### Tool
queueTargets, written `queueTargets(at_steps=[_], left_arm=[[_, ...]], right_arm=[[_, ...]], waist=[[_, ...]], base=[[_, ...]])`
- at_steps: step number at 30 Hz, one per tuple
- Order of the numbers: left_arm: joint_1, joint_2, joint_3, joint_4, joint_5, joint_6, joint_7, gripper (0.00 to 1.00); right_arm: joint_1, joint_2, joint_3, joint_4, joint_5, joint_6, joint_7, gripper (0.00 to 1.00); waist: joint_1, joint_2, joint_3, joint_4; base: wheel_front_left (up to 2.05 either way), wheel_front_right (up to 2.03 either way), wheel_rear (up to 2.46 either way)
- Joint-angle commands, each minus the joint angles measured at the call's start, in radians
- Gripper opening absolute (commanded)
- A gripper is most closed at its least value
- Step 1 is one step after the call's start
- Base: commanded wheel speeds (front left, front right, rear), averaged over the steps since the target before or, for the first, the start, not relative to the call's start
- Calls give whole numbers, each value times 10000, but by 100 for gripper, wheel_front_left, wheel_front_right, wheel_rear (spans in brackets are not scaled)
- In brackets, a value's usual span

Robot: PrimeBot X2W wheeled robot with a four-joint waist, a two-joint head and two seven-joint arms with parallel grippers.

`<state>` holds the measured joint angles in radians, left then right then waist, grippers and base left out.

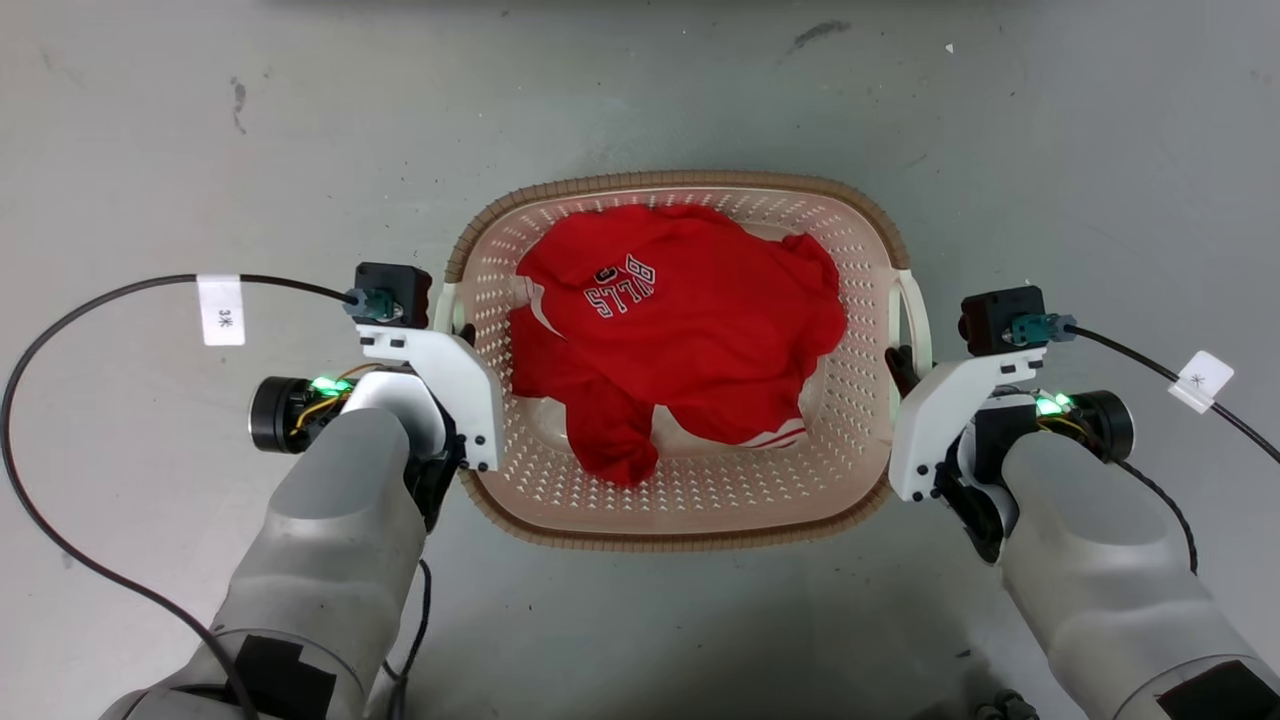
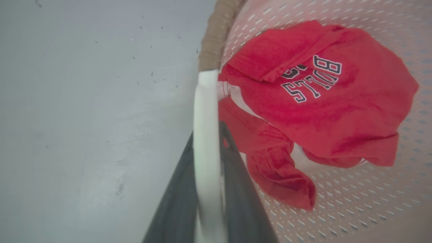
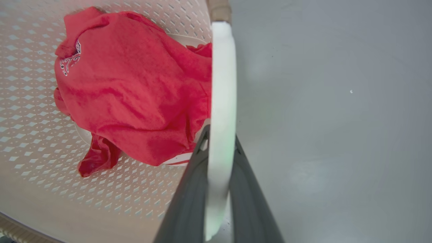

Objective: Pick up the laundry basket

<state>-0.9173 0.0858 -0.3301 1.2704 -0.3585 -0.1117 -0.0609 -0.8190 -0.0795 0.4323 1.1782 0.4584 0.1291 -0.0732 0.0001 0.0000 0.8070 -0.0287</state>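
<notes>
Cream laundry basket [image 1: 480, 290], L claw [image 2: 207, 133] & R claw [image 3: 221, 136] clamped on its handles [image 1: 918, 305], floor [image 1: 640, 80] open all round.

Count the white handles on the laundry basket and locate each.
2. The left handle is on the left side of the laundry basket, between the fingers of the left gripper; the right handle is opposite, between the fingers of the right gripper.

1. The left forearm [image 1: 330, 540] and right forearm [image 1: 1100, 540] are cased in smooth pale grey shells, each marked with a black patch [image 1: 275, 675].
2. A white, screwed bracket [image 1: 450, 385] is fitted at each wrist and topped by a black camera block [image 1: 393, 290].
3. Green lights [image 1: 325, 385] are lit beside black cylindrical joints.
4. Black cables [image 1: 100, 300] are tagged with white labels [image 1: 221, 310].
5. The left gripper [image 2: 207, 130] is formed of two tapering dark grey fingers [image 2: 243, 202].
</notes>
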Motion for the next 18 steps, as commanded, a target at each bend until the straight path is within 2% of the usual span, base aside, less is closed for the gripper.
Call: queueTargets(at_steps=[1,10,18], left_arm=[[-89,-59,-62,7,-51,-33,17,0],[-66,-242,-246,75,-243,-139,189,0],[135,-355,-429,116,-634,-218,678,0]], right_arm=[[-90,-18,172,19,143,28,0,0],[-36,-95,725,84,737,30,-16,0],[298,-141,1217,-20,1493,39,201,0]], waist=[[-1,0,-51,6],[-1,0,-385,47],[-1,0,-1370,114]], base=[[0,0,0],[0,0,0],[0,0,0]])
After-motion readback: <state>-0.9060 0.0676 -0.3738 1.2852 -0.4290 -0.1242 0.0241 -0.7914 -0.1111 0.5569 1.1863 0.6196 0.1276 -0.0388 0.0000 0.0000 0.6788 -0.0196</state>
